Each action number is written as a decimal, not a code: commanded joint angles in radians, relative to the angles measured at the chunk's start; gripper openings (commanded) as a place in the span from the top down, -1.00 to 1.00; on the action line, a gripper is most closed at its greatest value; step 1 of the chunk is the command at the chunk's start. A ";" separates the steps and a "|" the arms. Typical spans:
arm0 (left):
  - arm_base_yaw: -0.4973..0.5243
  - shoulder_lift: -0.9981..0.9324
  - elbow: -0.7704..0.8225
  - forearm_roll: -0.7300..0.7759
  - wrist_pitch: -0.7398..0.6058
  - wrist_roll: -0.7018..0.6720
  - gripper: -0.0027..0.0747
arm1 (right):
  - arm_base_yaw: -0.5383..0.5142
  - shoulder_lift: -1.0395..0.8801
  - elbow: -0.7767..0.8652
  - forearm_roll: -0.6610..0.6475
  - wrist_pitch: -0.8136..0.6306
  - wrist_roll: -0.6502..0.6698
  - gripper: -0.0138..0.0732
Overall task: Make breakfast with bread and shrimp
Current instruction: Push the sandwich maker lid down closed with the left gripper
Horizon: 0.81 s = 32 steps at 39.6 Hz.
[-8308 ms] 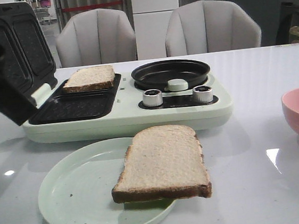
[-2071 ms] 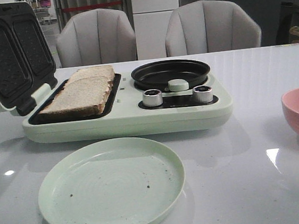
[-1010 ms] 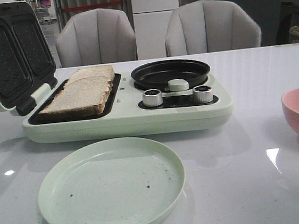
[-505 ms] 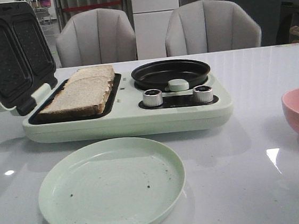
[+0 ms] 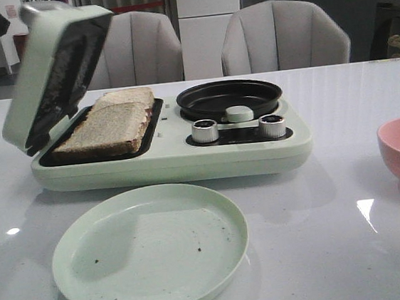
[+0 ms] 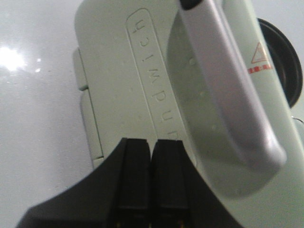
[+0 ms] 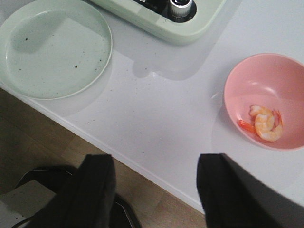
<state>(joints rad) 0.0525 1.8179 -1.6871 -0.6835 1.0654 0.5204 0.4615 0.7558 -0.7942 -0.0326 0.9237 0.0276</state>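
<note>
Already both slices of bread [image 5: 108, 122] lie end to end in the dark tray on the left half of the sandwich maker [image 5: 179, 156], left of centre in the front view. Above them the lid [image 5: 52, 72] stands part-way down, tilted over the rear slice, its grey handle [image 6: 228, 85] crossing the left wrist view. The left gripper [image 6: 151, 183] has its fingers pressed together, empty, tips against the lid's outer shell beside the handle.

To close it well, I judge the push should follow the hinge's arc and stay slow near the end, so the lid meets the bread flat and does not shove a slice off its tray.

The shrimp [image 7: 263, 123] waits in the pink bowl [image 7: 237, 83] at the right of the right wrist view. The right gripper [image 7: 156, 194] hangs spread wide and empty beyond the table edge [image 7: 142, 166], near the green plate [image 7: 54, 47].
</note>
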 commanded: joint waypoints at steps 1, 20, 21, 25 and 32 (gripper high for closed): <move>-0.050 -0.110 0.025 -0.057 -0.057 0.029 0.67 | -0.003 -0.005 -0.025 -0.010 -0.051 0.001 -0.43; -0.385 -0.431 0.361 0.010 -0.197 0.130 0.67 | -0.003 -0.005 -0.025 -0.010 -0.051 0.001 -0.43; -0.400 -0.454 0.382 0.025 -0.206 0.130 0.67 | -0.003 -0.005 -0.025 -0.010 -0.051 0.001 -0.43; -0.460 -0.533 0.458 0.050 -0.230 0.130 0.67 | -0.003 -0.005 -0.025 -0.010 -0.051 0.001 -0.43; -0.540 -0.699 0.599 0.084 -0.242 0.130 0.67 | -0.003 -0.005 -0.025 -0.010 -0.051 0.001 -0.43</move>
<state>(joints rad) -0.4542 1.2178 -1.1133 -0.5820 0.8811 0.6468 0.4615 0.7558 -0.7942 -0.0326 0.9237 0.0276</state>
